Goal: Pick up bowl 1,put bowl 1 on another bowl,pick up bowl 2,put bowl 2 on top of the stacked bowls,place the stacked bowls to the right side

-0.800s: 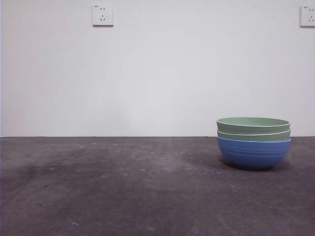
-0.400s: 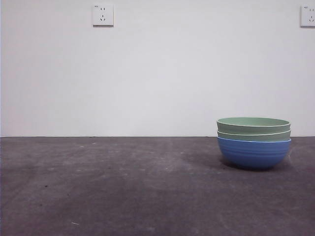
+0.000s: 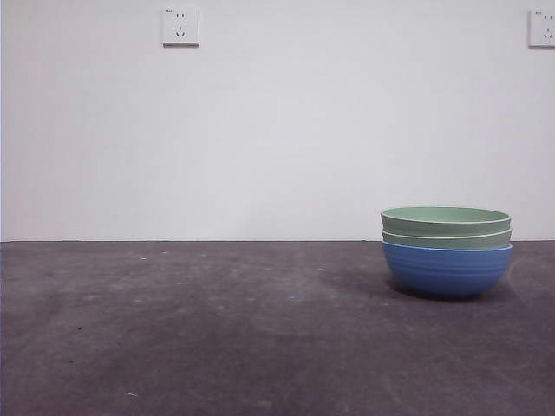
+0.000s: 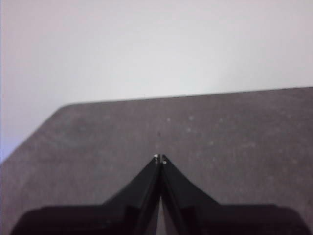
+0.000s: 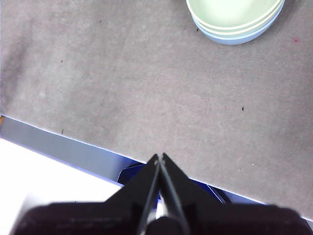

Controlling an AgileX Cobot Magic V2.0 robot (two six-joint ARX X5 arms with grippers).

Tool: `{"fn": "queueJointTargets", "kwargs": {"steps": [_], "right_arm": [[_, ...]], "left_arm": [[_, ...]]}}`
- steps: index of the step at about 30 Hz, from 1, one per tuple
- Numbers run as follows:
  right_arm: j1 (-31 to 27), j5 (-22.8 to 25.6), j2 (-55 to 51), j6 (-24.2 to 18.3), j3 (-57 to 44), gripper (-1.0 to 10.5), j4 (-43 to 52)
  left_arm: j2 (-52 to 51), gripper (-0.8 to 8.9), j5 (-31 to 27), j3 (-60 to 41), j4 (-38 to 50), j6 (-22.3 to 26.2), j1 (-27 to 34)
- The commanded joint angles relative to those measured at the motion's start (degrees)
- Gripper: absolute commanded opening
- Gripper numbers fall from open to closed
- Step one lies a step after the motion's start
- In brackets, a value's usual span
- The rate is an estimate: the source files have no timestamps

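On my screen the dark grey worktop (image 3: pixel 217 329) looks rough and mottled, like worn concrete, with pale scuffs and small specks. Behind it stands a plain white wall (image 3: pixel 277 139) with two white square sockets, one (image 3: pixel 180 26) toward the upper left and one (image 3: pixel 542 28) at the upper right edge of the front view.

The stacked bowls (image 3: pixel 447 251) stand at the right side of the worktop, upright, with nothing touching them. The lowest is the round blue bowl with faint horizontal ribs (image 3: pixel 447 270); its surface is matte and smooth. Inside it sit two pale sage green bowls, the lower one (image 3: pixel 447 239) showing only a narrow band, the top one (image 3: pixel 446 220) showing its thin light rim.

The left hand (image 4: pixel 160 159) hangs over bare worktop, its two black jaws pressed together at the tips, holding nothing. The right hand (image 5: pixel 159 157) is near the edge of the worktop, jaws also together and empty, well apart from the stacked bowls (image 5: pixel 235 20).
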Motion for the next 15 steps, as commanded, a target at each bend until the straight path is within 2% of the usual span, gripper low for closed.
{"fn": "queueJointTargets", "kwargs": {"steps": [1,15], "right_arm": [[0.1,0.2,-0.1,-0.3,-0.1,0.0,0.2],[0.1,0.2,-0.1,-0.3,-0.1,0.0,0.2]], "left_arm": [[-1.2,-0.03,-0.2,-3.0,0.8,-1.5,0.5],[-2.8,-0.03,-0.1,-7.7,-2.4,-2.8,0.5]]}}
